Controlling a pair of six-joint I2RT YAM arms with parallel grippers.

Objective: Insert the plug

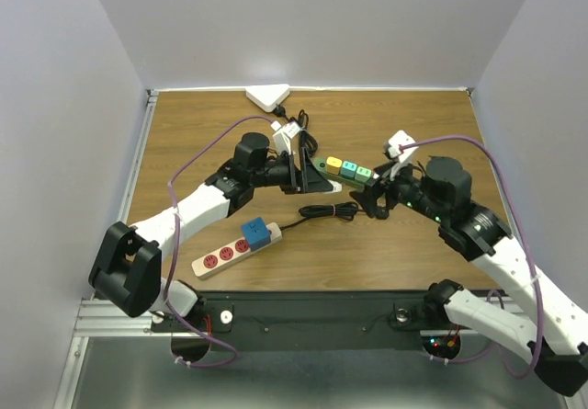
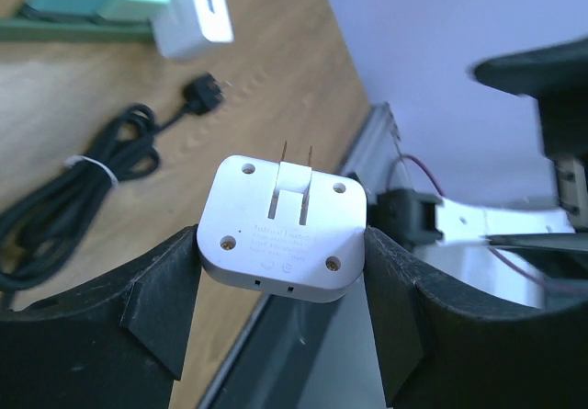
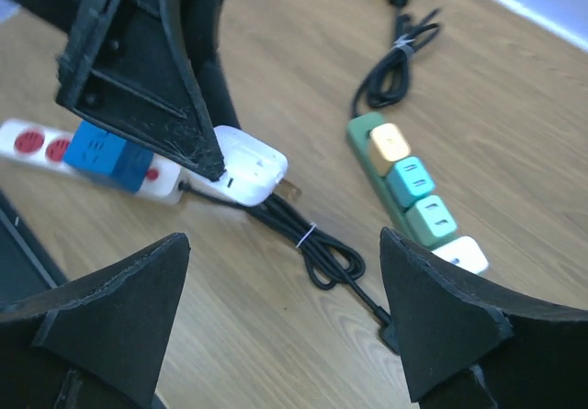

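Left hand (image 2: 280,248) is clamping the white plug (image 2: 285,230) above the desk (image 3: 276,51); right hand (image 3: 283,244) is sitting with fingers apart, gripping nothing.
Left wrist view is showing the plug's two prongs pointing away from the fingers, too small to read in the top view. Right wrist view is showing the plug hanging near the green strip (image 3: 365,133), which is carrying one yellow, two teal and one white cube. A black cable (image 3: 322,257) is lying below, and the white strip (image 3: 28,138) is carrying a blue cube (image 3: 101,152).
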